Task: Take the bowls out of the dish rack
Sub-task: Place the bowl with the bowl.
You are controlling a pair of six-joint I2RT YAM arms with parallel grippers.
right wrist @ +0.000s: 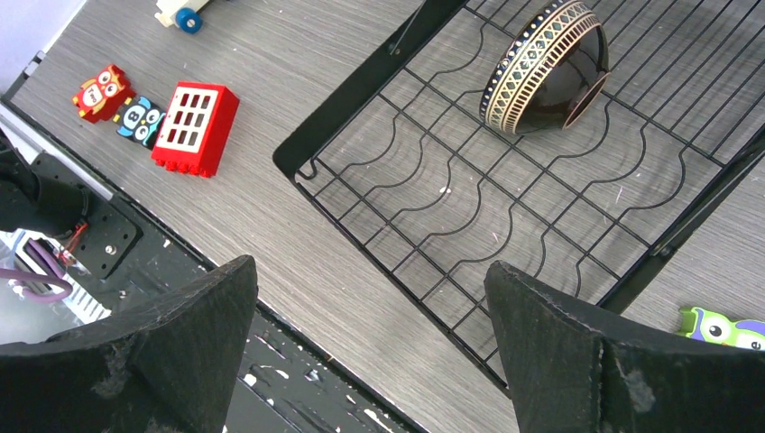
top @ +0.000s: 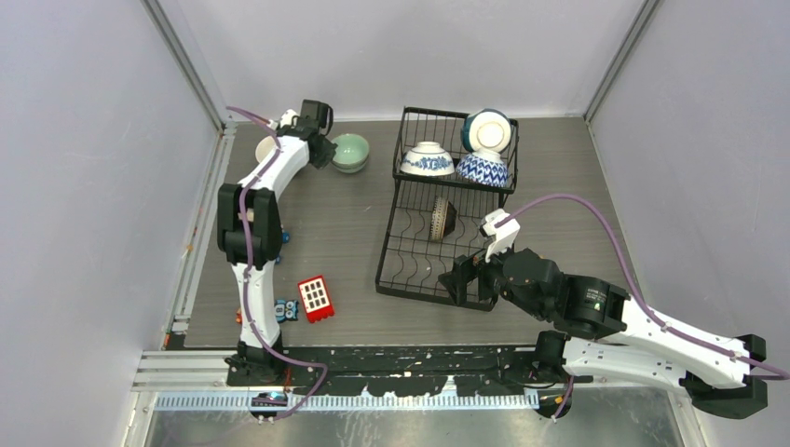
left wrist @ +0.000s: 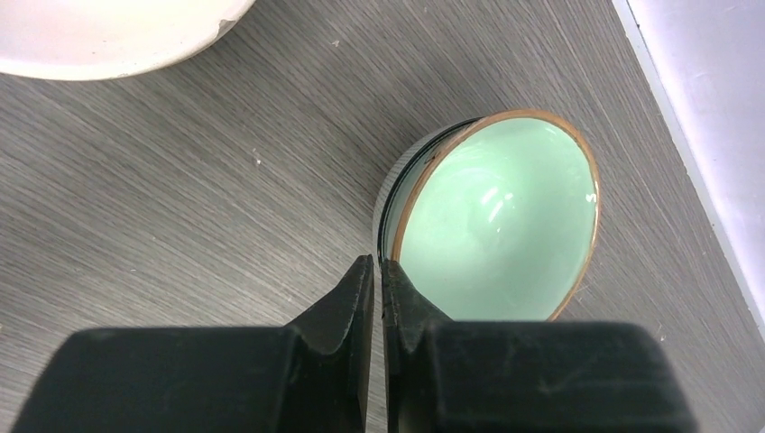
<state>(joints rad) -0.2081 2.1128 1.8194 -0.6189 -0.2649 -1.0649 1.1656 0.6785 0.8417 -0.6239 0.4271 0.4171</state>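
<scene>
Four bowls are still racked and two are out. At lower centre the right gripper [right wrist: 370, 271] gapes empty over the near edge of the black wire dish rack [top: 416, 293]. Low in the rack lies one dark brown patterned bowl [top: 443, 219]. On its raised level, upper centre, sit three: a white blue-banded bowl [top: 428, 158], a blue wave-patterned bowl [top: 482, 170] and a teal-rimmed cream bowl [top: 488, 130]. At upper left, unloaded, are one pale green bowl [top: 351, 152], with the left gripper [left wrist: 377, 266] closed empty beside it, and one cream bowl [left wrist: 108, 32].

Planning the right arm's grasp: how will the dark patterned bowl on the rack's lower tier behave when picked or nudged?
The dark patterned bowl looks like glossy glazed ceramic: probably rigid and slick to grip. It lies on its side on the dish rack wires, so a nudge could roll it. Likely chips if knocked against wire.
</scene>
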